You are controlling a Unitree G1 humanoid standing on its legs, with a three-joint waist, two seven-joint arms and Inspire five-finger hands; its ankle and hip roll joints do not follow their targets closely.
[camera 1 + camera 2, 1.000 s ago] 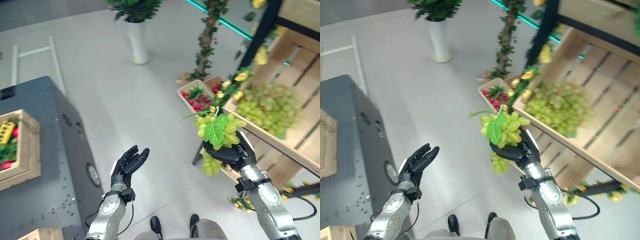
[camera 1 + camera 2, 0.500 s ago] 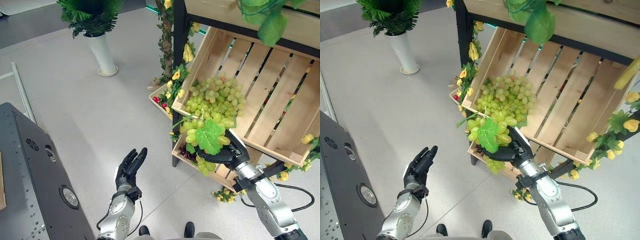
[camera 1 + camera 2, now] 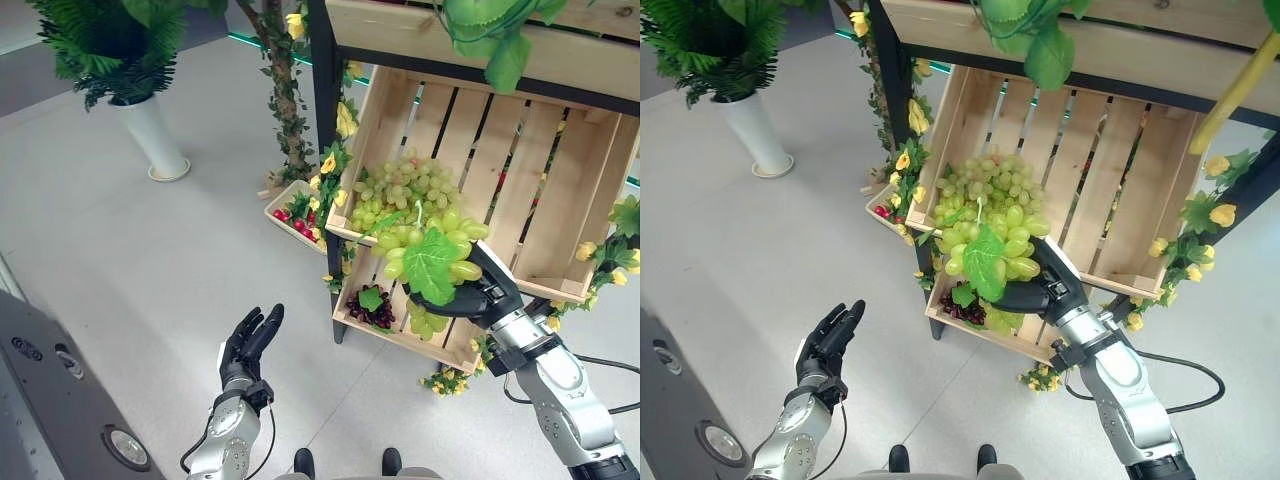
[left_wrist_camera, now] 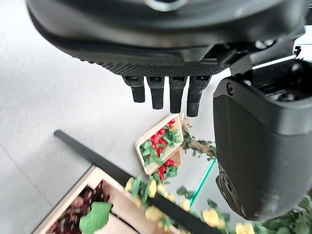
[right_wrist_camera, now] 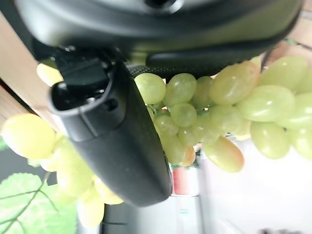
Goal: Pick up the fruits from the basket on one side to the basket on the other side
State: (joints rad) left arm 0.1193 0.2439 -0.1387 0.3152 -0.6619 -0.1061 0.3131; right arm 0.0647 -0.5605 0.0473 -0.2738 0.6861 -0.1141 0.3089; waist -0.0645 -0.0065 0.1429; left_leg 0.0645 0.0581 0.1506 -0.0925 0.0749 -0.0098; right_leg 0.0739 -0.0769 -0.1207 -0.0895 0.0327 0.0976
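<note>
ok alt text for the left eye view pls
The right hand holds a bunch of green grapes with a leaf in front of a tilted wooden crate that already has green grapes piled in it. The left hand hangs open over the grey floor.

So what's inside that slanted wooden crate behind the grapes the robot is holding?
The wooden crate holds a pile of green grapes at its lower left; the rest is bare slats. The held bunch of grapes in the right hand covers the crate's front edge, so what lies there is hidden.
</note>
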